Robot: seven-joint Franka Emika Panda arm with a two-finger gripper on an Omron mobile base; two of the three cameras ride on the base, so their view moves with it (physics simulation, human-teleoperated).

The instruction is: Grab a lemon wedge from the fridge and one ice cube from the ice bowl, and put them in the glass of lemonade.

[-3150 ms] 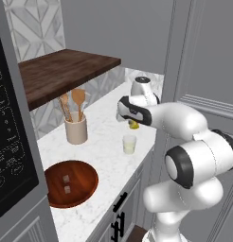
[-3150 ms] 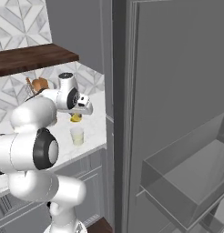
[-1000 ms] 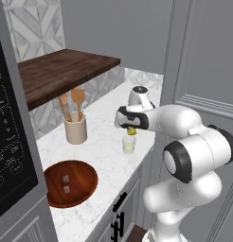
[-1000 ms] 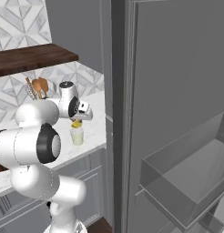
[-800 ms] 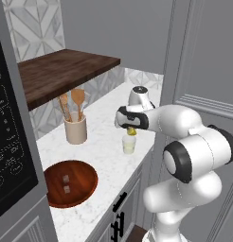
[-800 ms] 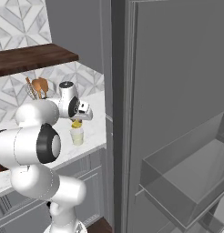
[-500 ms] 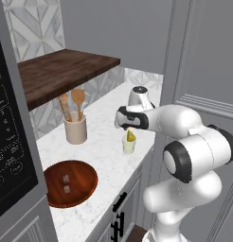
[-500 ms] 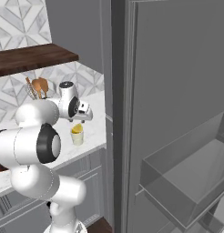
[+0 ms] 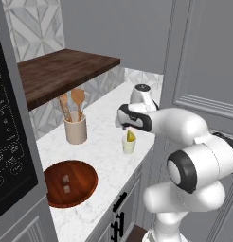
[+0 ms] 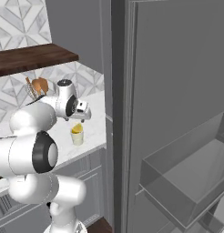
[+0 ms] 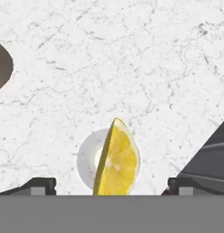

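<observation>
The glass of lemonade (image 9: 129,145) (image 10: 77,137) stands on the white marble counter near its right edge. The yellow lemon wedge (image 9: 130,136) (image 10: 77,129) (image 11: 116,161) sits upright in it, poking above the rim, free of the fingers. My gripper (image 9: 129,127) (image 10: 80,119) (image 11: 110,185) hovers just above the glass, open, its fingertips (image 11: 38,184) wide apart on either side of the wedge. The ice bowl (image 9: 85,189) lies at the counter's front left with two pale ice cubes (image 9: 65,178) inside. The fridge (image 10: 177,82) stands on the right.
A beige crock (image 9: 76,131) with wooden spoons stands behind the glass, toward the wall. A dark wooden shelf (image 9: 61,71) hangs over the counter's back. A clear fridge door bin (image 10: 191,177) juts out low on the right.
The jaws have spread open and the lemon wedge has dropped from between them into the glass. Before that the hand lowered toward the glass.
</observation>
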